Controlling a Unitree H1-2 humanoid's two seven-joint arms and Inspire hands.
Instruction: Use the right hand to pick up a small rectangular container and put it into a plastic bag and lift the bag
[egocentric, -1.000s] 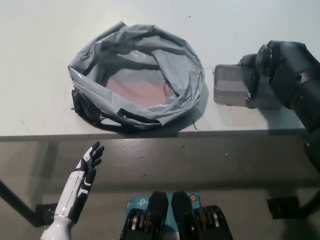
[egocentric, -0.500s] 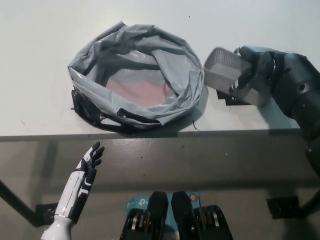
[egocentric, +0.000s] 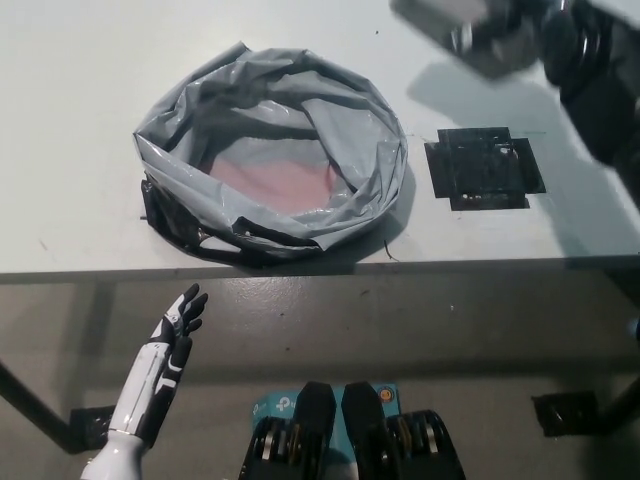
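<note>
Gripping container (egocentric: 440, 20) aloft, right robot hand (egocentric: 520, 30), blurred.

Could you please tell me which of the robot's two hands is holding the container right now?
The black right hand, raised at the top right, holds the blurred container; the white left hand rests open below the table edge.

You're looking at a plastic bag (egocentric: 272, 165) of thin, glossy grey film, crinkled all over, on a smooth matt pale table (egocentric: 80, 90). The black square (egocentric: 484, 168) beside it looks like taped strips with a slight sheen.
</note>
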